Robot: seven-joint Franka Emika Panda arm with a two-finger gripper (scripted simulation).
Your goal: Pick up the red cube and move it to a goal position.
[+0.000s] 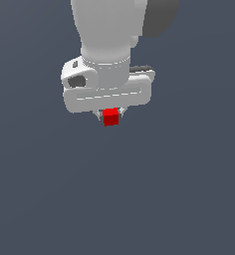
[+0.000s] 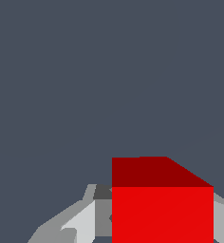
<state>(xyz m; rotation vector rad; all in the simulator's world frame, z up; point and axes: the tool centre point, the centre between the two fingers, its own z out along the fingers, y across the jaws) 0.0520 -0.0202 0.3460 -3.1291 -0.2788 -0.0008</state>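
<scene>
- Jaws of the gripper (image 1: 110, 115) are seen drawn in close about the red cube (image 1: 110, 117), with a pale fingertip (image 1: 97, 115) showing just beside one flank and another at the opposite flank; the cube appears to be held between them, though actual contact is judged rather than plainly seen.
- Between the jaws, the red cube (image 2: 162, 213) is found centred, its lower part projecting below the fingertips; in the wrist view a light grey finger (image 2: 83, 223) is seen right beside one side.
- No long axis is offered by the cube, so no turning of the wrist is judged necessary.
- Beyond the jaws, only plain dark grey ground (image 1: 179, 199) is shown; no goal marker is seen, so its direction cannot be told.
</scene>
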